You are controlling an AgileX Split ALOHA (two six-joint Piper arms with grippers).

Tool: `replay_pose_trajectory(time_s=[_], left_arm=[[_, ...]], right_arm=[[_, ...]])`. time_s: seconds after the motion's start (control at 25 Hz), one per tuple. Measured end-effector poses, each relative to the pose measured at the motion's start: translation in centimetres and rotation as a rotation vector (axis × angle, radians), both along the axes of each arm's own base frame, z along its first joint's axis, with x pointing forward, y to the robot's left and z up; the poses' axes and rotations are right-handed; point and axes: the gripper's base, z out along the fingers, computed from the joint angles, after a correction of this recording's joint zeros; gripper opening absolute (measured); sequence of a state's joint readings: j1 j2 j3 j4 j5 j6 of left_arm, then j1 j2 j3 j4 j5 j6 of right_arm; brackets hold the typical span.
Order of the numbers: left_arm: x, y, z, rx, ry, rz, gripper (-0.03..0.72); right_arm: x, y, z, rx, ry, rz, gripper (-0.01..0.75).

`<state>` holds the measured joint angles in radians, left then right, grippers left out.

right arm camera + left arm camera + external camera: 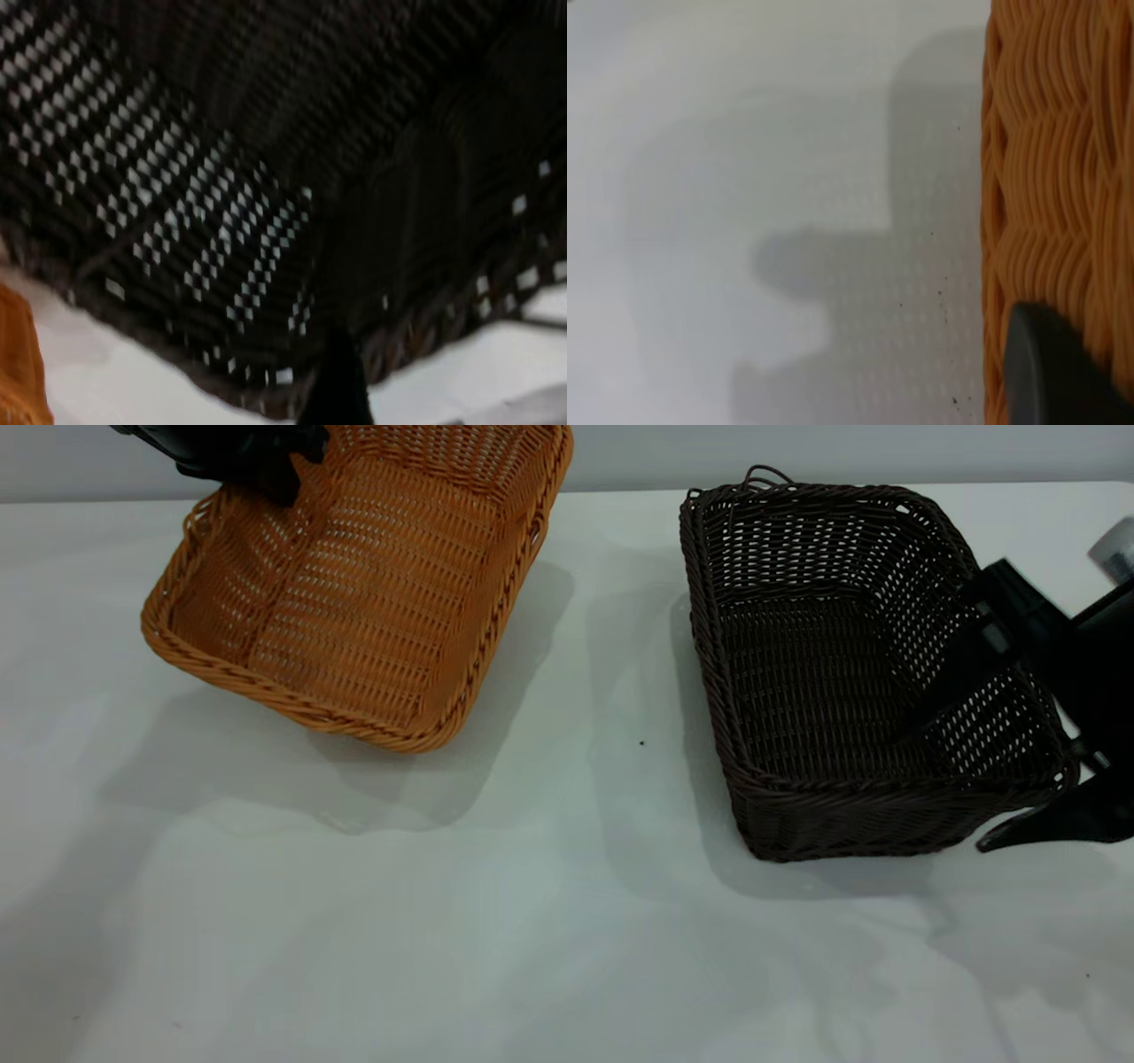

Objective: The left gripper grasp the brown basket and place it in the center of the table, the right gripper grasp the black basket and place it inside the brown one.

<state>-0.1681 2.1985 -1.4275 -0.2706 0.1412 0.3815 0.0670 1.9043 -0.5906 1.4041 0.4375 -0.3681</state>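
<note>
A: Left gripper point(275, 478) has the brown basket point(372, 593) pinched by its far rim, tilted up off the table point(532, 921) at the far left.

B: And the right gripper point(1019, 717)?

A: Straddling the black basket's point(824, 691) right wall, one finger inside, one outside. Clamped or not, I cannot tell. That basket sits flat on the table, right of centre.

B: Handling?

A: Likely light, stiff wicker; the braided rim is the safest hold.
</note>
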Motion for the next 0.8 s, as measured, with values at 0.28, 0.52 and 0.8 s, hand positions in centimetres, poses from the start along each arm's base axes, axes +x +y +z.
replay_pose_trajectory(time_s=[0.28,0.52,0.8], left_arm=[[0.2,0.0,0.1,0.002,-0.020,0.001,0.078],[0.1,0.0,0.1,0.015,-0.015,-0.020,0.078],[-0.6,-0.2,0.2,0.108,0.098,-0.229,0.078]], right_arm=[[0.5,-0.1,-2.7,0.005,-0.005,-0.065,0.508],[2.7,-0.7,-3.1,-0.031,-0.082,-0.049,0.174],[6.7,-6.5,0.4,-0.117,-0.329,0.047,0.085]])
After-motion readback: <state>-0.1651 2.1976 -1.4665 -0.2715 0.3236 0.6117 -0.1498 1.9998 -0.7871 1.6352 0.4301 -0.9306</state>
